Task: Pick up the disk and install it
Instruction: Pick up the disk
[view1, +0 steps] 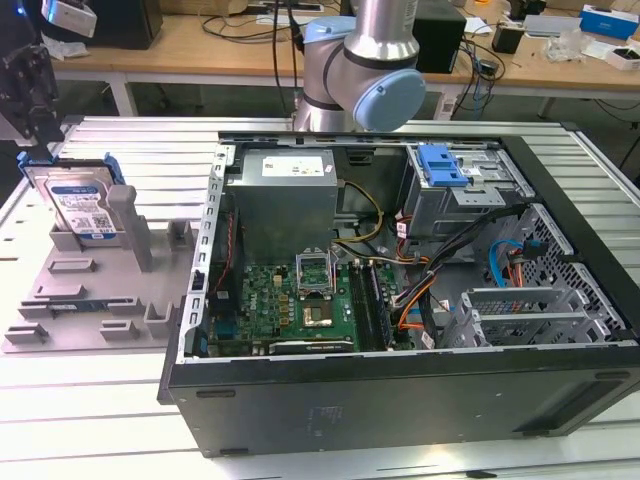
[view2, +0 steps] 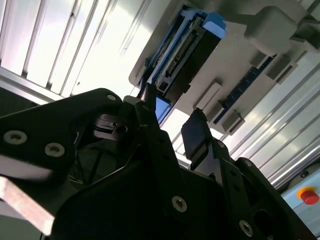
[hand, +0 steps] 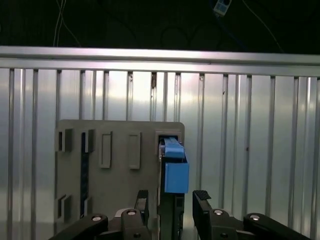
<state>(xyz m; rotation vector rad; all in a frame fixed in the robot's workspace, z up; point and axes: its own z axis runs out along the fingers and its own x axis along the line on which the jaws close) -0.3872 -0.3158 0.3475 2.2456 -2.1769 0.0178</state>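
The disk (view1: 82, 205), a silver drive with a blue-and-white label in a blue carrier, stands on edge in a slot of the grey holder fixture (view1: 90, 290) at the exterior view's left. My black gripper (view1: 35, 125) hangs just above it, apart from it. In the first wrist view the disk's blue carrier edge (hand: 175, 170) lies in line with the gap between my two fingers (hand: 142, 200), and the gripper (hand: 171, 202) is open. In the second wrist view the disk (view2: 185, 55) sits beyond the open gripper (view2: 172, 122), with nothing held.
An open computer case (view1: 400, 400) lies on the slatted metal table (view1: 150, 140), with a motherboard (view1: 300, 300), a power supply (view1: 285, 200) and a blue bracket (view1: 441, 165) on the drive cage. The arm (view1: 365, 60) rises behind the case. A red button (view2: 307, 194) sits nearby.
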